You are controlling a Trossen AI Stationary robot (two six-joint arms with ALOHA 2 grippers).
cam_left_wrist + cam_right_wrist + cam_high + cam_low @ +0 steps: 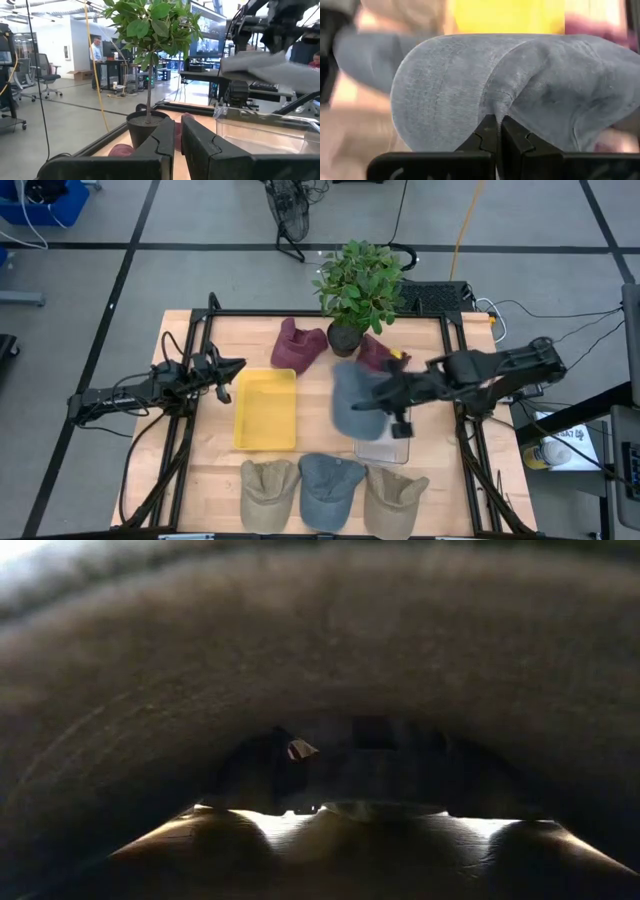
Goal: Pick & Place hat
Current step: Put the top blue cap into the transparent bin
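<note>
A grey-blue cap (pixel 352 402) hangs in the air over the table's middle, between the yellow tray (pixel 265 410) and the clear bin (pixel 384 448). My right gripper (pixel 386 394) is shut on it. In the right wrist view the cap (pixel 470 85) fills the picture above my right gripper (pixel 498 120). The left wrist view shows the cap (pixel 272 67) as a grey blur above the clear bin (pixel 265 132). My left gripper (pixel 238 368) waits shut near the tray's far left corner, touching nothing. The low view is covered by dark cloth (pixel 320 640). My right gripper pinches a puckered fold of the cap's cloth (pixel 501 102) between its two fingers, where the brim meets the crown. The fingers come at it mostly from above, tilted in from the table's right. The cap is lifted clear of the table, its brim spreading away from the fingers.
Two maroon caps (pixel 298 345) (pixel 378 352) lie at the far side beside a potted plant (pixel 352 290). A tan cap (pixel 268 492), a grey-blue cap (pixel 330 488) and another tan cap (pixel 395 500) lie along the near edge. People stand in the room beyond.
</note>
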